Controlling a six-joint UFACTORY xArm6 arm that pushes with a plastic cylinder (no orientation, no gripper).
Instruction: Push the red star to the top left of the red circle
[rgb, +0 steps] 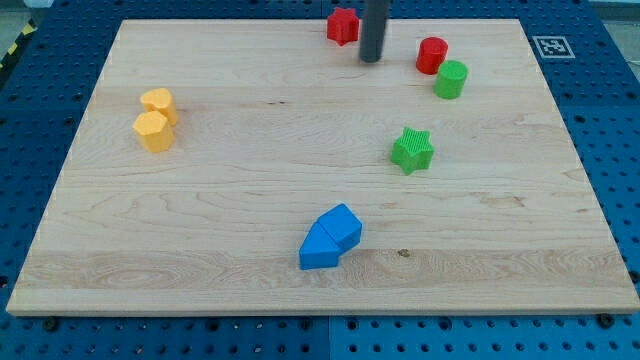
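— Pushing looks to be at the closing stage, wouldn't you say? My tip (371, 58), the lower end of the straight dark rod, holds nothing and has no jaws to open; it can only shove. The small red plastic star-shaped block (342, 25) sits just beside it, toward the view's left and a little toward the view's top; I cannot tell whether they touch.

— And the target?

— The red plastic cylinder, the task's red circle (431, 54), stands near my tip on the view's right, at much the same height. So the red star already lies up and left of it, close to the top edge of the pale wooden board (250, 290).

— What next, then?

— By my judgement, at most a light nudge from the star's left side to bring it nearer, without driving it off the edge or into the green cylinder (451, 79) touching the red circle below-right.

— Any containers?

— None in view; nothing holds anything else.
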